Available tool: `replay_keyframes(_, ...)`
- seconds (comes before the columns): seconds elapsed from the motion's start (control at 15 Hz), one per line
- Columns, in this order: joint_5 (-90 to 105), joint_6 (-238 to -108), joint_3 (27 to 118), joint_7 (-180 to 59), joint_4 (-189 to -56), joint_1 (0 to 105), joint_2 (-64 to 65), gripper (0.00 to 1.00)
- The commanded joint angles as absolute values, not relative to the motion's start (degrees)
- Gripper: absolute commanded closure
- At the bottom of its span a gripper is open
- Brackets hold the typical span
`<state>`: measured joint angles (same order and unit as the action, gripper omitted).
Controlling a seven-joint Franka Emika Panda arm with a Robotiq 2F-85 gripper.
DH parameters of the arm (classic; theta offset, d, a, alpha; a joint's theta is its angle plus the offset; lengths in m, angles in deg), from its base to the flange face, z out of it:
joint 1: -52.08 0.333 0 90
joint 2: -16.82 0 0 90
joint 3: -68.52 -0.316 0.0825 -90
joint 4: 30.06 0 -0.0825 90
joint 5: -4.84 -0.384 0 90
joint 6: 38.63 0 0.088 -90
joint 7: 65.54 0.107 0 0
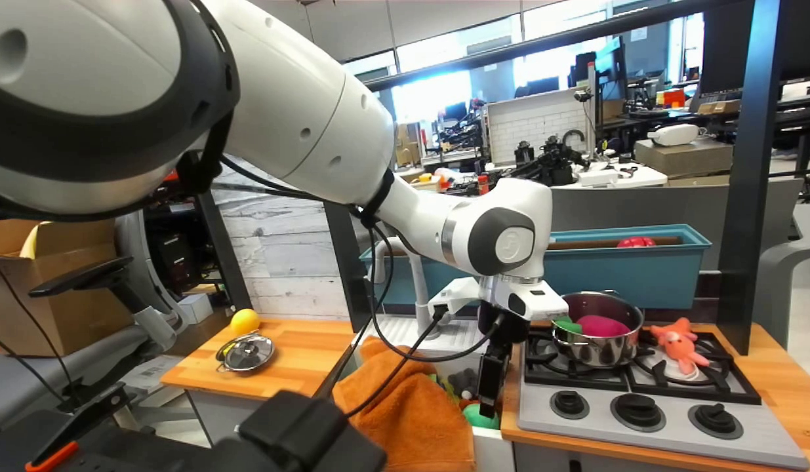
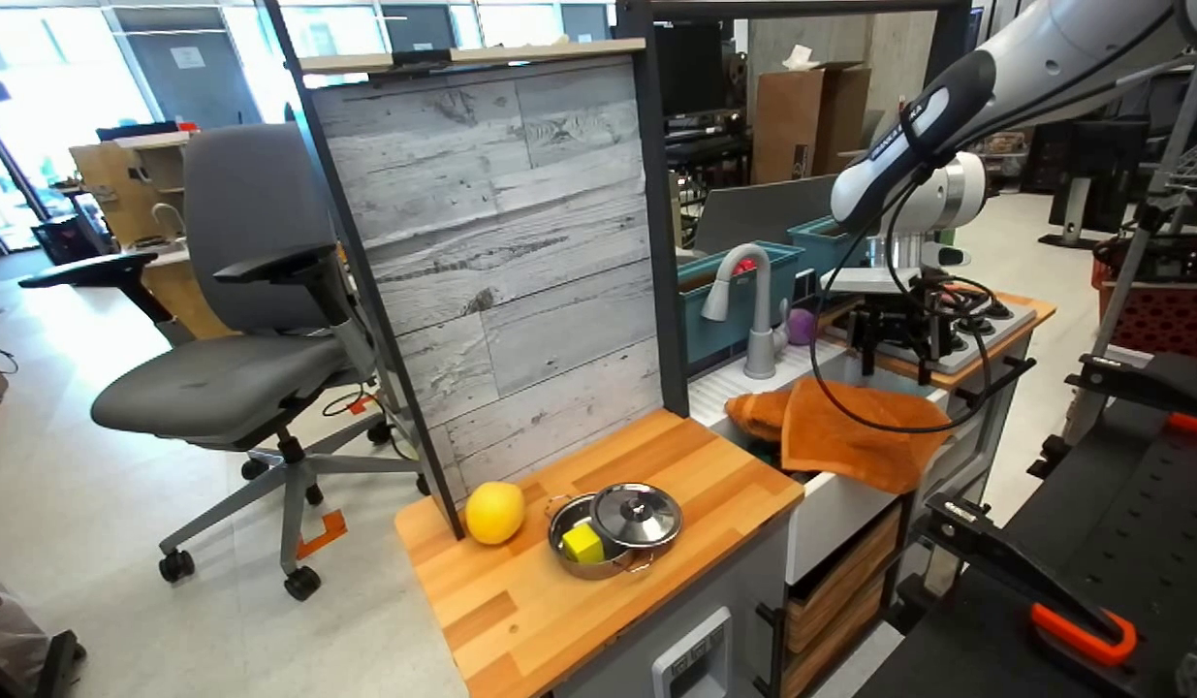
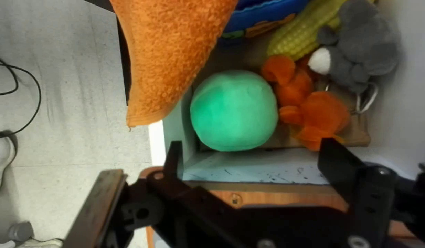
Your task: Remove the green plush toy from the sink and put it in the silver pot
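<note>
The green plush toy [image 3: 234, 110] lies in the sink [image 3: 246, 168], in a corner beside the orange cloth. In an exterior view only a small part of the toy [image 1: 480, 417] shows, behind the fingers. My gripper [image 3: 250, 142] is open and empty over the sink's end wall, pointing down. In the wrist view the toy is just beyond the fingertips, apart from them. The gripper also shows in both exterior views [image 1: 490, 396] [image 2: 897, 370]. The silver pot [image 1: 596, 353] stands on the stove, with a pink round thing and a green thing inside. In an exterior view the arm side hides this pot.
The orange cloth [image 3: 171, 58] hangs over the sink's front edge. Orange plush [image 3: 319, 113], grey plush [image 3: 369, 44] and yellow corn [image 3: 301, 31] lie in the sink. A grey faucet [image 2: 761, 310] rises behind it. A pink plush [image 1: 679, 344] sits on the stove. A lidded pot [image 2: 637, 516] stands on the counter.
</note>
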<state>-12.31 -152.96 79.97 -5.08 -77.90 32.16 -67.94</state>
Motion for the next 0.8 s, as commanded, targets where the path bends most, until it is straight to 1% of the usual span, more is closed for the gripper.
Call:
replay_keyframes(0.0, -11.89, -154.13, 79.66, -6.41, -78.09, 32.91, -69.39, 0.0)
replay_keyframes(0.07, -10.23, -156.55, 77.56, -6.37, -80.6, 32.93, -68.32, 0.0)
replay_keyframes(0.33, -10.76, -162.91, 74.99, -8.25, -83.69, 35.28, -68.3, 0.0)
replay_keyframes(0.67, -11.35, -164.42, 74.67, -8.37, -84.9, 36.05, -68.29, 0.0)
replay_keyframes(0.73, -11.11, -163.98, 75.04, -8.4, -84.72, 35.98, -68.27, 0.25)
